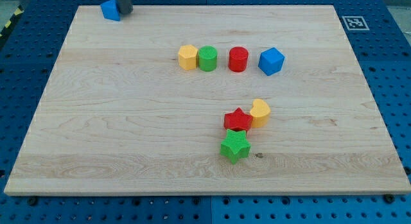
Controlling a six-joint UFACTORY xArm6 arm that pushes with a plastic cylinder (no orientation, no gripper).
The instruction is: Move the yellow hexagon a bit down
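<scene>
Yellow hexagon (187,57) touches green cylinder (207,58) on grained wooden board (115,121).

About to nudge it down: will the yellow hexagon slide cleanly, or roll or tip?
The yellow hexagon looks squat and flat-based, so it should slide rather than tip or roll. It touches the green cylinder, which may drag along. My tip is far off, beside the blue block at the view's top left.

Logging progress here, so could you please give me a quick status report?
My tip at view's top left, touching blue block. Yellow hexagon far off, touching green cylinder. No block directly below hexagon.
</scene>
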